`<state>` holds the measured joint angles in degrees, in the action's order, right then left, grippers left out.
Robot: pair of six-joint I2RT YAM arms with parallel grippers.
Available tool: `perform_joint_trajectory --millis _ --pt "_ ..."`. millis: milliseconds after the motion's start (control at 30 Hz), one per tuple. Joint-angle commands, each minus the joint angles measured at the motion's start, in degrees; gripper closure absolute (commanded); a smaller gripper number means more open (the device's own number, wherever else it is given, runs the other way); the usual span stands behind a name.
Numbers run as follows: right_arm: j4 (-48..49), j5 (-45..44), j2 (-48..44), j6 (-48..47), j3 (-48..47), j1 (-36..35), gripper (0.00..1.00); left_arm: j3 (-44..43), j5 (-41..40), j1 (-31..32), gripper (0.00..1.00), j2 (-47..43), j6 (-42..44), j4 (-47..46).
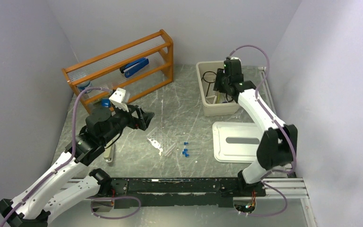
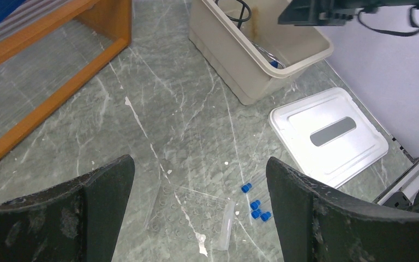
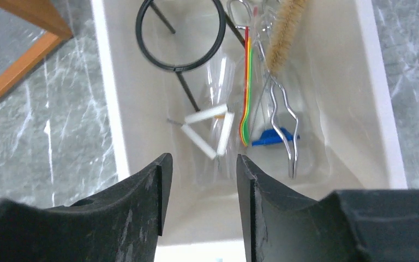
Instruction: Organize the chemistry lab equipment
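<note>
Two arms share a grey-veined counter [image 1: 179,113]. The left fingers [image 2: 101,204] are spread wide and hold nothing, hanging above a clear tube rack [image 2: 188,215] that lies flat near the middle of the counter. Just beside the rack, to its right in the top view, several blue-capped tubes [image 2: 255,206] lie loose on the stone.

The right fingers [image 3: 144,207] stand narrowly parted and empty, pointing down into a beige bin [image 3: 108,109] at the counter's back, right of centre. Inside the bin lie a black ring stand [image 3: 179,34], a white triangle [image 3: 210,128], metal tweezers [image 3: 281,109], a bristle brush [image 3: 285,33] and a striped rod [image 3: 245,87]. The triangle sits just below the ring, beside the stand's stem. The rod runs lengthwise between the triangle and the tweezers. A small blue piece [image 3: 273,136] shows at the tweezers' lower end, though whether it lies over or under them cannot be told.

The bin's white lid [image 1: 238,141] lies flat on the counter just in front of the bin, near it but apart. At far left stands a wooden shelf [image 1: 123,59] with a blue stapler [image 1: 135,67] in it. A beige bar [image 1: 108,153] rests on the counter beside the left arm.
</note>
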<state>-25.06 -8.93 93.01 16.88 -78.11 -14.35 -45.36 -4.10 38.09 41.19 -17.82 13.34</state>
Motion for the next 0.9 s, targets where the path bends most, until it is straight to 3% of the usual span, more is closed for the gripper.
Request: perform_joint_trajectory --millis 0,200,433,867 --pt "-1.3 -0.6 -9.2 -0.9 6.5 -3.8 0.49 -0.6 0.1 -0.3 0.06 0.3 0.1 0.7" --pt "-0.7 -2.9 -23.2 -1.8 17.1 -16.0 0.44 -0.9 0.4 -0.3 0.07 0.5 0.1 1.1" --pt "2.4 -1.1 -32.4 3.8 32.0 -23.3 0.43 -1.1 -2.1 -0.3 0.07 -0.2 -0.2 2.2" --pt "-1.5 -6.3 -23.8 16.2 39.1 -30.4 0.39 -1.4 -3.0 -0.3 0.08 1.2 -0.4 2.9"
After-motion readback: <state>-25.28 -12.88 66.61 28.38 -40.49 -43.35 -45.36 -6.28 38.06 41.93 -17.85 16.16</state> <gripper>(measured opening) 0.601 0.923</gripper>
